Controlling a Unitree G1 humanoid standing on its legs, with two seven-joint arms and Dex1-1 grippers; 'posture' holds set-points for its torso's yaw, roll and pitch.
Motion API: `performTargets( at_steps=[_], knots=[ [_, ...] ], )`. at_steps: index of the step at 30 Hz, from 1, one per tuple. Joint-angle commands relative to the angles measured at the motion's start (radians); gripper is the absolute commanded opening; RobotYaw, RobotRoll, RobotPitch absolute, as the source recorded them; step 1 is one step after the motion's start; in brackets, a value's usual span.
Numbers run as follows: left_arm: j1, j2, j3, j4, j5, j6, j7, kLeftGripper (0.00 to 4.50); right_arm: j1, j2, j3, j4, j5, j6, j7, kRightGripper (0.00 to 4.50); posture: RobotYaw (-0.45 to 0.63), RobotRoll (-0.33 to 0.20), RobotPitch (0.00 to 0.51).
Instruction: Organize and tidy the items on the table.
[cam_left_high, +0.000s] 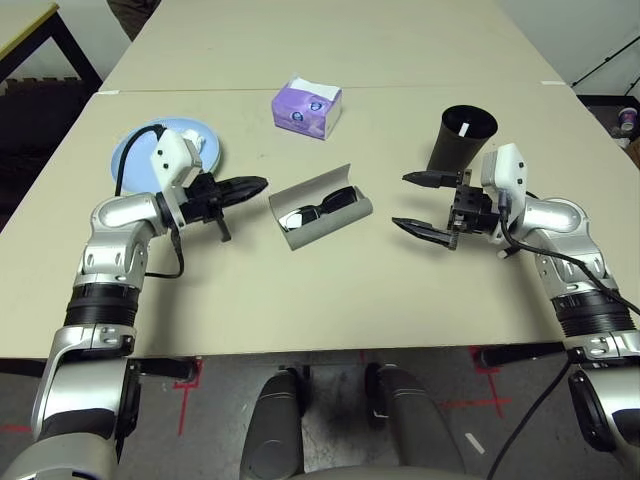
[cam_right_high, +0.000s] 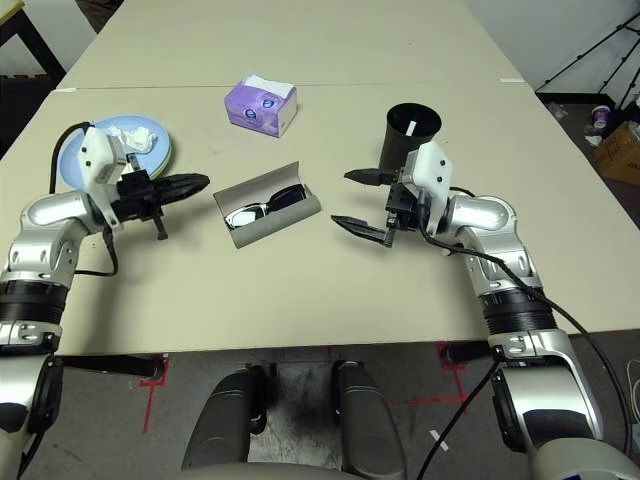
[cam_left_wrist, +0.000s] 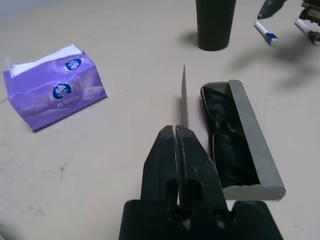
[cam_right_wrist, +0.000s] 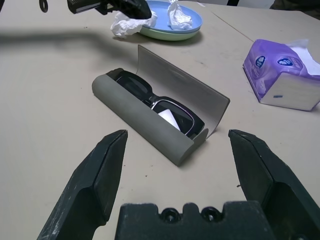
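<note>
Much of the stacked plates (cam_left_high: 135, 150) is hidden behind the left arm in the head views; the right wrist view shows a light blue plate lying on a pale green one, with one crumpled tissue wad (cam_right_wrist: 131, 22) on top and another on the table against the plates' edge. The pens are hard to make out: one white, blue-capped pen (cam_left_wrist: 265, 33) lies on the table (cam_left_high: 330, 300) near the black cup (cam_left_high: 462, 138), mostly covered by the right arm from above, and whatever stands inside the cup is only a thin pale streak. The grey glasses case (cam_left_high: 320, 205) lies open at the middle of the table, between the two grippers, its lid standing up, and the black sunglasses (cam_right_wrist: 162, 102) rest folded inside it. A purple tissue pack (cam_left_high: 307, 107) sits farther back, well apart from the case. The left gripper (cam_left_high: 255, 185) is clenched tight with nothing between its fingers, pointing at the case from just beside it. The right gripper (cam_left_high: 418, 203) is spread wide and empty, facing the case's other end.
</note>
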Motion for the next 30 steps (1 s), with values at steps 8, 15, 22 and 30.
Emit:
performTargets(
  at_steps=[8, 15, 22, 30],
  knots=[
    [-0.051, -0.038, -0.055, 0.207, 0.119, -0.143, 0.024, 0.04, 0.013, -0.013, 0.002, -0.052, 0.015, 0.028, -0.015, 4.5, -0.02, 0.0, 0.181],
    [-0.073, -0.048, -0.055, 0.265, 0.133, -0.178, 0.015, 0.04, 0.012, -0.018, 0.001, -0.047, 0.016, 0.03, -0.018, 4.5, -0.02, 0.0, 0.179],
    [-0.064, -0.052, -0.069, 0.247, 0.134, -0.185, -0.014, 0.04, 0.007, -0.018, 0.003, -0.051, 0.016, 0.031, -0.021, 4.5, -0.02, 0.0, 0.178],
    [-0.039, -0.069, -0.085, 0.15, 0.115, -0.173, -0.05, 0.04, 0.008, -0.017, 0.009, -0.045, 0.007, 0.024, -0.021, 4.5, -0.02, 0.0, 0.179]
  ],
)
